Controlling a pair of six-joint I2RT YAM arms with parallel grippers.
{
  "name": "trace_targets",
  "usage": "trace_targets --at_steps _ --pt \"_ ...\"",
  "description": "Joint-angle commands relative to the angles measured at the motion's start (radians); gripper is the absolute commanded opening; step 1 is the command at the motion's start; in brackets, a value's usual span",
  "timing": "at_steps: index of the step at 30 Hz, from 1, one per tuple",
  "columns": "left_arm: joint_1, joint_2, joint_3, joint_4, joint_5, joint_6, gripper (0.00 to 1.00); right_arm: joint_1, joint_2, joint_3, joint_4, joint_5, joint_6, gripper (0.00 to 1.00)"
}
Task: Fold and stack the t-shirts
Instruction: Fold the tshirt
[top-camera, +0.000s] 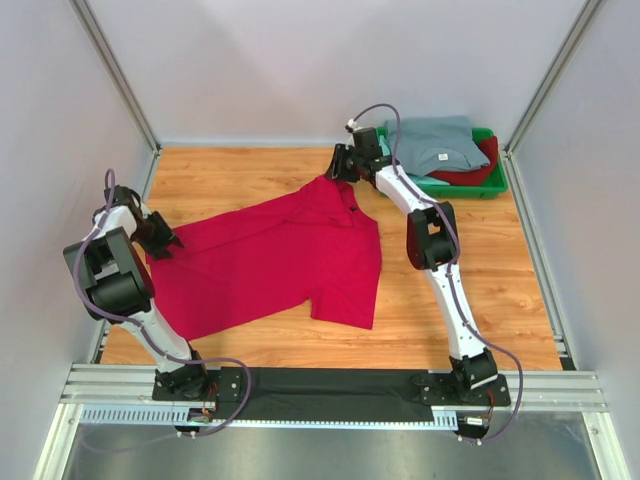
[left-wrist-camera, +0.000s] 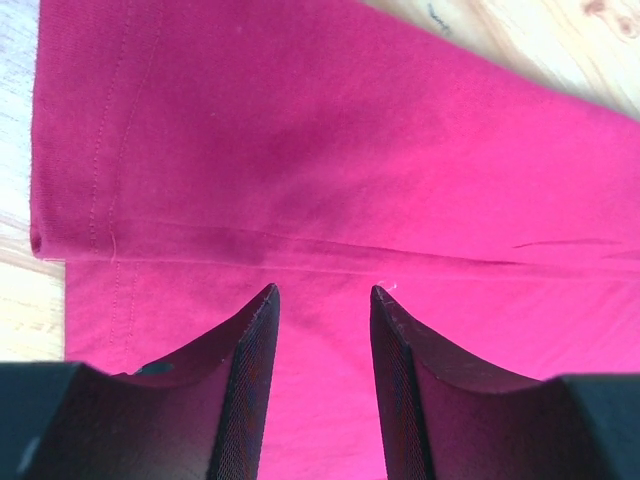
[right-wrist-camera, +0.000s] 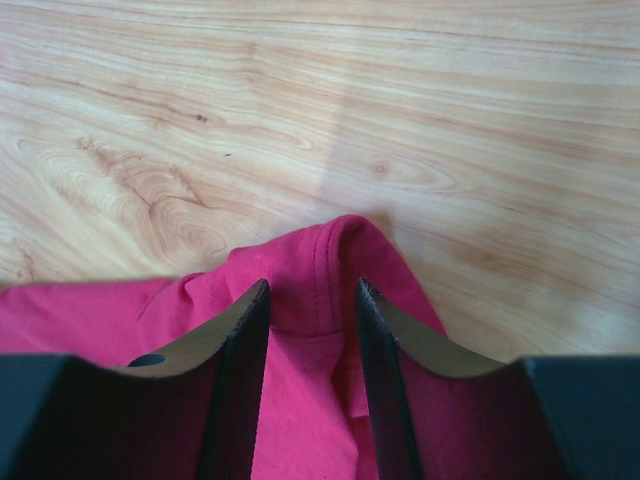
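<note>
Presently the bright crimson t-shirt (top-camera: 270, 260) is spread flat and slantwise across the pale wood-grain table (top-camera: 240, 175), one short sleeve (top-camera: 345, 300) pointing toward the near edge. The cloth is a soft, matte knit. A long horizontal crease and double rows of stitching along a hem are seen in the left wrist view. A ribbed neckband is seen in the right wrist view, drawn up into a rounded peak.

The left gripper (left-wrist-camera: 322, 292) is placed over the shirt's left end. Its dark, curved, textured fingers are held apart, flat red cloth fills the gap below them, and no fold is seen clamped.

The right gripper (right-wrist-camera: 310, 285) is placed at the far tip of the shirt, where the cloth tapers to a point. Its fingers are also held apart and sit astride the neckband. The cloth is not yet pinched.

At the far right corner a green plastic tray (top-camera: 462, 191) is noted. It holds a grey-blue t-shirt (top-camera: 435, 140) laid over a darker red one (top-camera: 478, 172), with a mint-green edge (top-camera: 425, 179) showing at the front. That tray lies just beyond the right gripper.
</note>
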Motion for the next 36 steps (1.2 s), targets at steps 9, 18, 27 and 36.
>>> trace_targets --at_steps 9,18,27,36 --pt "0.030 0.054 0.047 -0.050 -0.085 0.014 0.49 0.004 0.038 0.075 0.060 0.070 0.026 0.15" --pt "0.047 0.117 0.044 -0.069 -0.118 -0.002 0.48 -0.003 -0.145 -0.055 -0.021 0.202 0.010 0.00" --pt "0.055 0.139 0.038 -0.063 -0.122 0.016 0.48 -0.010 -0.207 -0.147 -0.046 0.320 -0.030 0.00" --pt "0.053 0.030 0.056 -0.104 -0.070 0.065 0.52 -0.019 -0.103 0.014 -0.156 0.297 -0.027 0.20"
